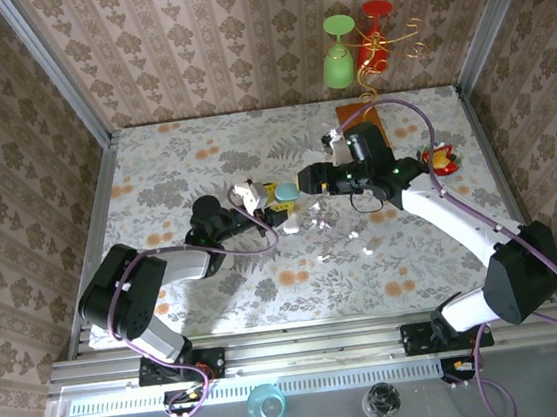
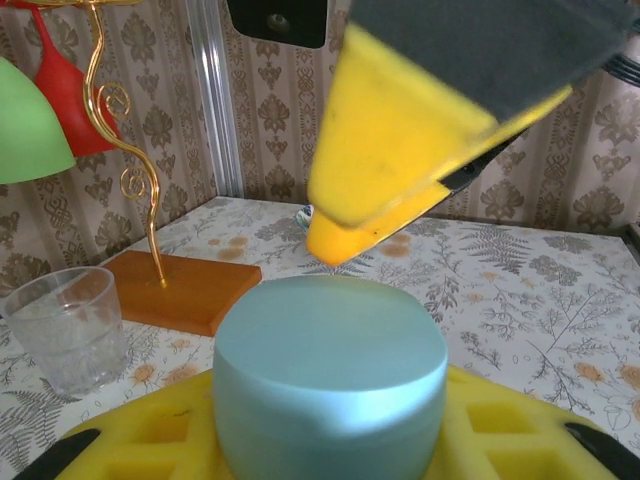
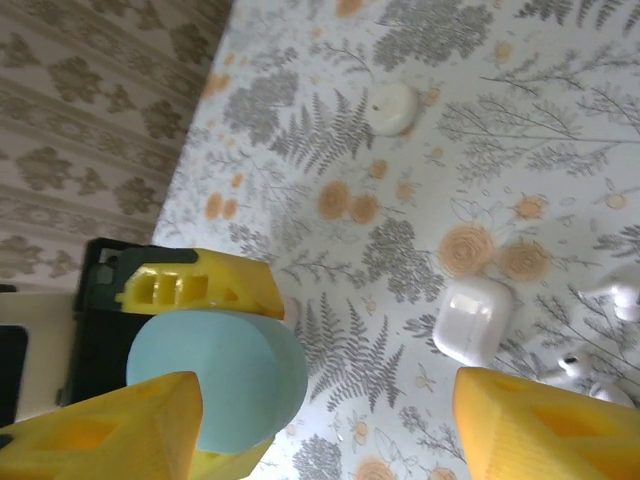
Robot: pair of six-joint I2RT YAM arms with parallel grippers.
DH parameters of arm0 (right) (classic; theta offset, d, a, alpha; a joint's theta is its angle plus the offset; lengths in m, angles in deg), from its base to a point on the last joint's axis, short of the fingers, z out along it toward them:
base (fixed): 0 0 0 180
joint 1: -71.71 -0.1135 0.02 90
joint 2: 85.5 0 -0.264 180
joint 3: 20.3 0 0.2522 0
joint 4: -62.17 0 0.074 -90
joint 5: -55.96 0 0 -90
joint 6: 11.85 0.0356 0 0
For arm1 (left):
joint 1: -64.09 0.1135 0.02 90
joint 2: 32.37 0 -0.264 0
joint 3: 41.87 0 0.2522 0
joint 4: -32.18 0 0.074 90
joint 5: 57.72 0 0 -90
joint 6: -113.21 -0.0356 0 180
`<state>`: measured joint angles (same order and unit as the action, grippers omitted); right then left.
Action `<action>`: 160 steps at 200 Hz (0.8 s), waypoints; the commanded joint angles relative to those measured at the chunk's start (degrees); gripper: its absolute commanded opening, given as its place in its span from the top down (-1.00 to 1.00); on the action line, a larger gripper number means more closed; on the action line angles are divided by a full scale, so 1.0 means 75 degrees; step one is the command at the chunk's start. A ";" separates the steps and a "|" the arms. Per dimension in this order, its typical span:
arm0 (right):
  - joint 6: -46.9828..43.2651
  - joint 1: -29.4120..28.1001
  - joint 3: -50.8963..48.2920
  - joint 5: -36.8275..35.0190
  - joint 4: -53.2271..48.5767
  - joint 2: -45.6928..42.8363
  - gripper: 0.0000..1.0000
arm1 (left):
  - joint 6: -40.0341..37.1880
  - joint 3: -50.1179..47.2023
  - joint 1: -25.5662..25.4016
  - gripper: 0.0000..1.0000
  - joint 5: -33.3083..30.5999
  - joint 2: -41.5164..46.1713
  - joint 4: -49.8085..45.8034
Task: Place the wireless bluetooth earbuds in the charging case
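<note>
The left end effector (image 1: 277,199) is pinched on the teal case (image 2: 330,370), held off the tabletop (image 1: 155,182) near its middle. In the left wrist view the case sits between two yellow fingers (image 2: 130,440). Its broad, smooth face is turned up, and a seam runs around its side low down. From above, its long axis runs roughly left to right.

The right end effector (image 3: 320,430) hangs just over the case with its fingers spread wide and nothing gripped between them. In its own view the case's rounded face lies just beside one yellow finger (image 3: 100,430); the other is far off to the side.

The earbuds (image 3: 575,365) lie loose on the tabletop below and to the right of the held case, apart from both arms. They are white and lie on their sides. Their stems are too small to tell which way each points. A white case (image 3: 473,318) rests flat just beside them, lid shut, and a round white piece (image 3: 393,107) lies farther off.

A clear cup (image 2: 65,325) stands near the back of the tabletop, beside a wooden base (image 2: 180,285).
</note>
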<state>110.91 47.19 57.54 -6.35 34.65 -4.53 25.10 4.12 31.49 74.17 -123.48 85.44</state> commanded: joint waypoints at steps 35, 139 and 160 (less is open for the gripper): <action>0.3412 0.0535 -0.1139 0.3070 0.3933 0.0078 -0.40 | 0.0596 0.0247 -0.0024 0.20 -0.0158 0.0381 0.0860; 0.6144 0.0337 -0.1721 0.3841 0.7577 0.1040 0.12 | 0.0571 0.0748 -0.0030 0.20 -0.0058 0.0138 0.0872; 0.6156 0.0339 -0.1800 0.3746 0.7583 0.1028 0.42 | 0.0542 0.0745 -0.0024 0.19 -0.0021 0.0094 0.0872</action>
<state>154.80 50.08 44.97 20.46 86.98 2.86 28.84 7.99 31.49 72.97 -122.19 89.66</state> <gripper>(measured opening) 0.353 0.406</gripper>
